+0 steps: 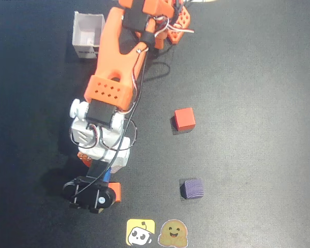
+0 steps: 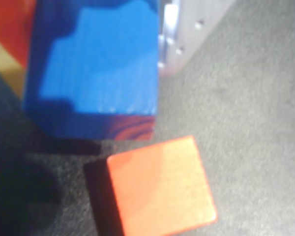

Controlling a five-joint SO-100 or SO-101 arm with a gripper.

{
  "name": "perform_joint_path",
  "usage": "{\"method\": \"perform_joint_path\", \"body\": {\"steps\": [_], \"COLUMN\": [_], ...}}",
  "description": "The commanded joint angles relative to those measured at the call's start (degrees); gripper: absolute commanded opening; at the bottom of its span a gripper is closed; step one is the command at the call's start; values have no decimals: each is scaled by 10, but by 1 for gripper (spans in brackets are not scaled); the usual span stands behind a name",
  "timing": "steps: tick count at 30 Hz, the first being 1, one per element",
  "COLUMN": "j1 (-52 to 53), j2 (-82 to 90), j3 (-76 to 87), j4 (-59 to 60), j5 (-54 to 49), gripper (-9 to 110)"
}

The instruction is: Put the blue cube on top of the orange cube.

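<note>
In the wrist view my gripper (image 2: 91, 59) is shut on the blue cube (image 2: 101, 73), with an orange finger (image 2: 10, 29) on its left and a pale finger (image 2: 184, 29) on its right. The orange cube (image 2: 160, 187) lies on the black mat just below and to the right of the held cube, apart from it. In the overhead view the gripper (image 1: 104, 178) is at the lower left. Only a sliver of the blue cube (image 1: 107, 174) and one edge of the orange cube (image 1: 115, 192) show beside the arm.
A red-orange cube (image 1: 184, 119) and a dark purple cube (image 1: 191, 188) lie to the right on the black mat. A white open box (image 1: 88, 35) stands at the top left. Two stickers (image 1: 140, 232) (image 1: 173, 233) sit at the bottom edge.
</note>
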Motion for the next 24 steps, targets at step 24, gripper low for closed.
{"method": "perform_joint_path", "body": {"steps": [24], "j1": [-40], "j2": [-76], "j3": [-106], "j4": [-44], "j5": [52], "gripper": [7]}}
